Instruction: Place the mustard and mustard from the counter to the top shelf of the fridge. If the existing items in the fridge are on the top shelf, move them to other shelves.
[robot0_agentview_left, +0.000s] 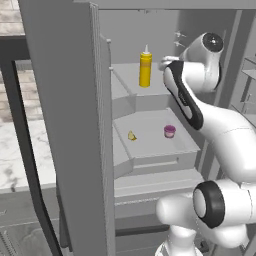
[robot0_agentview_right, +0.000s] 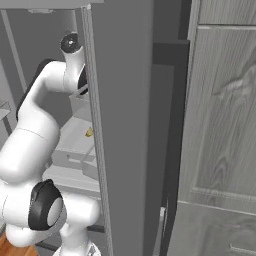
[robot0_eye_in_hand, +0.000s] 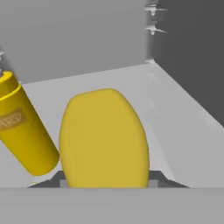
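Fridge (robot0_agentview_left: 65, 125) stands open; its door fills the left half of the left base view and the middle of the right base view. The arm reaches into the upper interior.

Tall mustard bottle (robot0_agentview_left: 145, 68) stands upright on the top shelf (robot0_agentview_left: 131, 80), toward the front, pale nozzle up. In the hand view this bottle (robot0_eye_in_hand: 24, 127) sits at the left edge and looks tilted, which follows from the camera's roll; its label is partly readable but too blurred to make out.

Second mustard bottle (robot0_eye_in_hand: 104, 138), darker yellow, sits directly in front of the hand camera, low in the frame, its rounded body between the finger tips. The gripper (robot0_eye_in_hand: 105, 183) is closed on it: dark tips show just at either side of its base. The bottle is above the top shelf surface, beside the tall bottle and to its right as the hand view shows it; the two look close but whether they touch cannot be told. Whether the held bottle rests on the shelf or hangs just over it cannot be told either.

Next shelf down (robot0_agentview_left: 150, 140) carries the pink cup (robot0_agentview_left: 169, 131) on the right and the small yellow wedge (robot0_agentview_left: 132, 135) on the left, well apart. The wedge (robot0_agentview_right: 89, 132) also shows in the right base view, past the door edge.

Marble counter (robot0_agentview_left: 20, 155) lies left of the fridge door.
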